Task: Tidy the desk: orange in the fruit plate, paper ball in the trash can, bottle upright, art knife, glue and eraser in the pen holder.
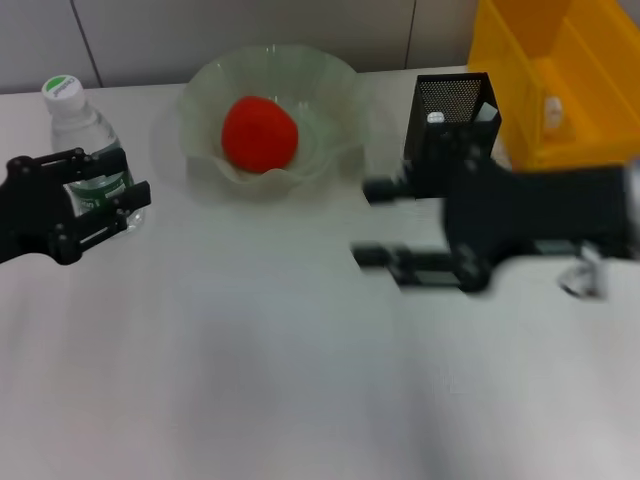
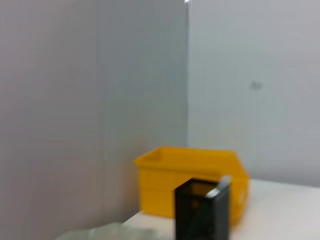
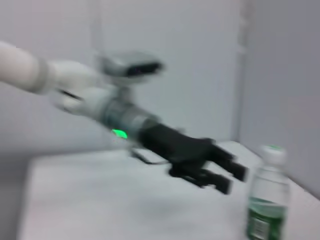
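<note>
The clear water bottle (image 1: 82, 135) with a green label stands upright at the far left. My left gripper (image 1: 135, 175) is open beside it; the right wrist view shows the left gripper (image 3: 236, 180) apart from the bottle (image 3: 265, 205). The orange (image 1: 258, 133) lies in the glass fruit plate (image 1: 330, 95). The black mesh pen holder (image 1: 452, 100) stands at the back right with a pale item (image 1: 435, 118) sticking out. My right gripper (image 1: 362, 222) is open and empty, in front of the pen holder. Paper ball, art knife, glue and eraser cannot be made out.
A yellow bin (image 1: 560, 80) stands at the back right, next to the pen holder; it also shows in the left wrist view (image 2: 170, 185) behind the pen holder (image 2: 200, 212). A white wall runs behind the desk.
</note>
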You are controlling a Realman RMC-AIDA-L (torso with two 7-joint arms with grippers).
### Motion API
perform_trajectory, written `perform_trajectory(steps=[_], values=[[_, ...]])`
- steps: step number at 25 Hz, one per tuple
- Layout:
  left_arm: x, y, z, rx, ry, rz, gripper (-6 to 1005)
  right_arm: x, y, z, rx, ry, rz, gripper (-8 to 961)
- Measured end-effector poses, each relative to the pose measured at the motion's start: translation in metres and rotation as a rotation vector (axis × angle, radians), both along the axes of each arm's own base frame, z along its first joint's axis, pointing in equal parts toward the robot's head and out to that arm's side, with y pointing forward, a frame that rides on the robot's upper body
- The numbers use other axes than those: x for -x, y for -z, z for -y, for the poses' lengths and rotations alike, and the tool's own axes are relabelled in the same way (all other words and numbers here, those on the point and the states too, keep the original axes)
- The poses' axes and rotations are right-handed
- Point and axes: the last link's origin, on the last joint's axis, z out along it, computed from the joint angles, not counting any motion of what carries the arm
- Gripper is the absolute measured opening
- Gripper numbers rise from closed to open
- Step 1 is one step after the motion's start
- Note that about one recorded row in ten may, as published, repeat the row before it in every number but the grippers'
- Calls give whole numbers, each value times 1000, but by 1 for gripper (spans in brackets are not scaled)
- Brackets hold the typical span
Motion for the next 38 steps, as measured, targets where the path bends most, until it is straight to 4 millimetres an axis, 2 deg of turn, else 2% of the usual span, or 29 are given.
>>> perform_trajectory(steps=[3, 4, 5, 7, 8, 9, 12, 17, 23, 38], values=[[-6, -5, 12, 66, 64, 40, 454, -16, -24, 26, 68, -41, -81, 570], [-10, -5, 22, 118, 112, 58, 454, -28, -39, 45, 116, -70, -148, 572], [-10, -5, 22, 118, 112, 58, 454, -28, -39, 45, 116, -70, -148, 574], [-16, -4, 41, 225, 196, 77, 455, -46, -57, 66, 156, -89, -207, 578], [-16, -4, 41, 225, 196, 77, 455, -46, -57, 66, 156, -89, -207, 579], [-20, -3, 53, 297, 248, 102, 456, -56, -64, 75, 159, -81, -236, 581], [-19, 0, 63, 356, 265, 99, 456, -67, -67, 81, 152, -56, -237, 587], [-18, 16, 76, 467, 259, 88, 458, -81, -59, 80, 181, -6, -203, 589], [-19, 23, 81, 473, 259, 103, 459, -81, -57, 72, 197, -14, -217, 589], [-34, 18, 56, 436, 297, 68, 461, -72, -52, 57, 216, -56, -239, 589]])
